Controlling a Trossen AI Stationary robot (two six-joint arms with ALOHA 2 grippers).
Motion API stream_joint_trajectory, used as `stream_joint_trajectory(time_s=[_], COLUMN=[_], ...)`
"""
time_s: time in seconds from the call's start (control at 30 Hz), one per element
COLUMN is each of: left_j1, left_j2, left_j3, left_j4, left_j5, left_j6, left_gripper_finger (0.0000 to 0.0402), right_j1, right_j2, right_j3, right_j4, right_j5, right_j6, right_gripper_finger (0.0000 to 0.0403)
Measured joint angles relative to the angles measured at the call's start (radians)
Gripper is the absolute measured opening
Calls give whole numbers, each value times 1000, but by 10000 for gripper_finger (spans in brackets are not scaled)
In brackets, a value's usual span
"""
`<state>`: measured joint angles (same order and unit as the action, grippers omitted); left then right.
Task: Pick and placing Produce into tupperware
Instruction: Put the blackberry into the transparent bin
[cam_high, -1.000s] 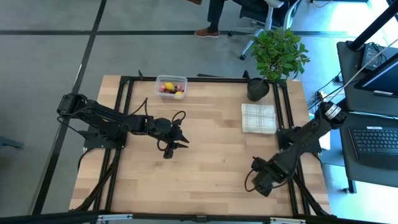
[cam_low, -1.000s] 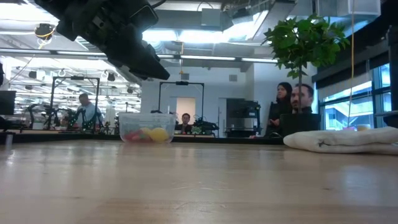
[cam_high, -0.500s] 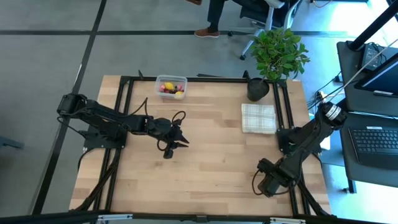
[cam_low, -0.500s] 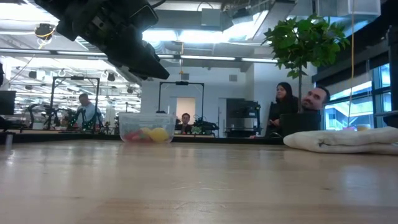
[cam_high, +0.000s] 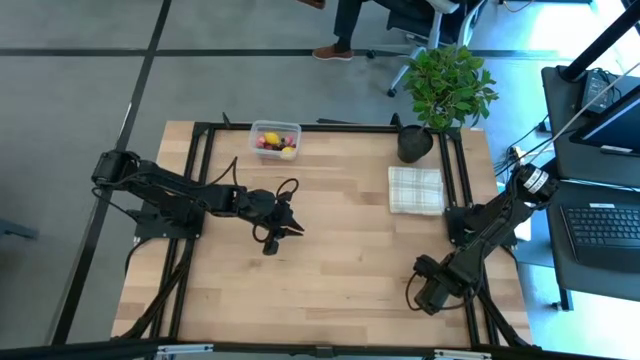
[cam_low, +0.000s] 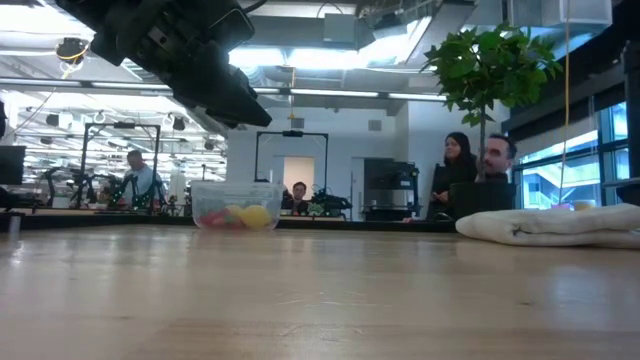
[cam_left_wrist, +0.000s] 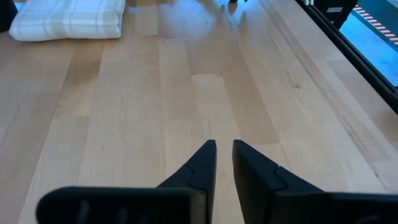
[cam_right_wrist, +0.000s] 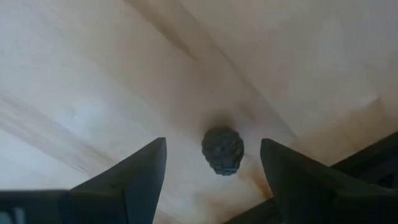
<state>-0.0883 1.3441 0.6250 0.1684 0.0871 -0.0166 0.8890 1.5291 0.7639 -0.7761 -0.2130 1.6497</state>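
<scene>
Tupperware: the clear tub (cam_high: 275, 139) is sitting at the far edge of the table (cam_high: 330, 270), left of centre; in the low view (cam_low: 236, 205) its see-through walls are showing the contents.
Produce in tub: yellow, red and pink pieces (cam_high: 274, 142) are lying inside the tub; the yellow one (cam_low: 254, 215) is resting against the near wall.
Loose produce: one dark, bumpy berry (cam_right_wrist: 222, 149) is lying on the bare wood near the table's right near corner, beside the black frame rail.
Right gripper: the right gripper (cam_right_wrist: 213, 163) is hanging low over that berry with its fingers (cam_right_wrist: 144, 171) spread wide to either side, not touching it; seen from above (cam_high: 429, 294) it is sitting close to the right edge.
Left gripper: the left gripper (cam_high: 290, 227) is hovering over the middle-left of the table, well apart from the tub, fingers (cam_left_wrist: 200, 163) pinched almost together and gripping nothing.
Cloth: a white checked cloth (cam_high: 415, 189) is lying folded on the right side.
Plant: a potted plant (cam_high: 447, 85) is standing at the far right corner, just behind the cloth.
Background: people (cam_low: 472, 165) are standing in the room beyond the table.
</scene>
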Motion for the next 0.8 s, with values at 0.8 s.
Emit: stream_joint_trajectory(time_s=[0.8], left_j1=[0], left_j2=[0], left_j3=[0], left_j4=[0], left_j5=[0], left_j6=[0], left_gripper_finger=[6], right_j1=[0], right_j2=[54], right_j3=[0], right_j4=[-1], right_j5=[-52], right_j6=[-11], right_gripper_finger=[159])
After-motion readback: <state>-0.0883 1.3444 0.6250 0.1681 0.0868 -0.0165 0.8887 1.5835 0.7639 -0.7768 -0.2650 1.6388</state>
